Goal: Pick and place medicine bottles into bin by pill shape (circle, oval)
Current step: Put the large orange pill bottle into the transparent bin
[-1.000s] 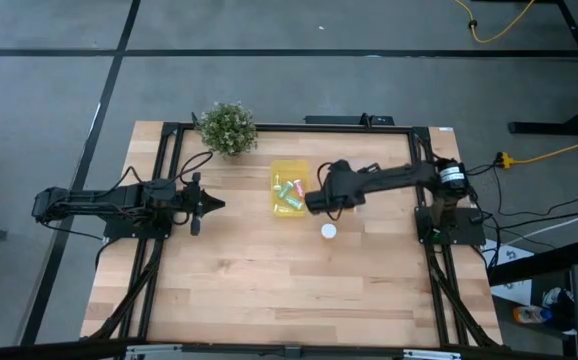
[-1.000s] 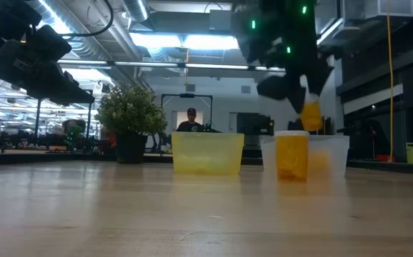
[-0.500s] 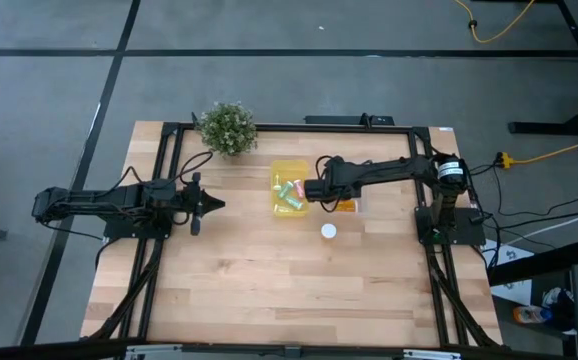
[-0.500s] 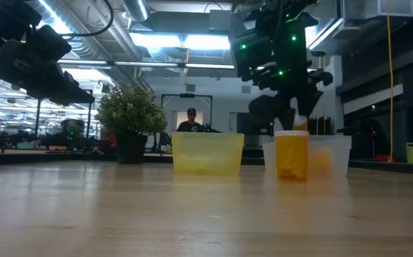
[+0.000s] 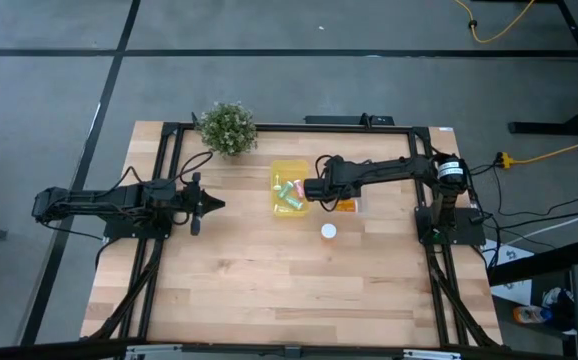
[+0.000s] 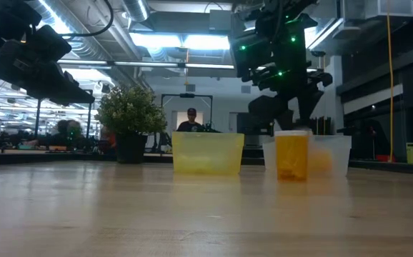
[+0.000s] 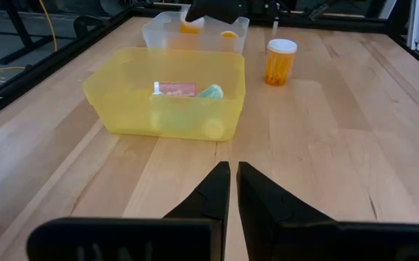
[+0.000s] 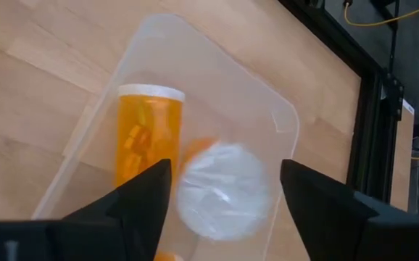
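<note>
Three orange bottles [image 8: 150, 138] lie in the clear bin [image 8: 267, 109], right under the right gripper [image 8: 224, 190].

One bottle lies flat with its white cap toward the bin's wall, and another shows its round white cap [image 8: 222, 190] between the wide-open fingers [image 8: 146, 194], which hold nothing. A second ago this gripper carried an orange bottle above the surface [image 5: 269, 280]; now it is over the clear bin. One more orange bottle [image 5: 328, 231] stands alone on the wood, near the bins, with lots of bare room around it. The yellow bin [image 5: 289, 189] sits just beside the clear one, with small pastel vials [image 5: 287, 190] inside. The left gripper [image 7: 230, 190] waits well apart, its fingers almost closed on nothing. The plant [image 5: 226, 127] stands at the far edge.
</note>
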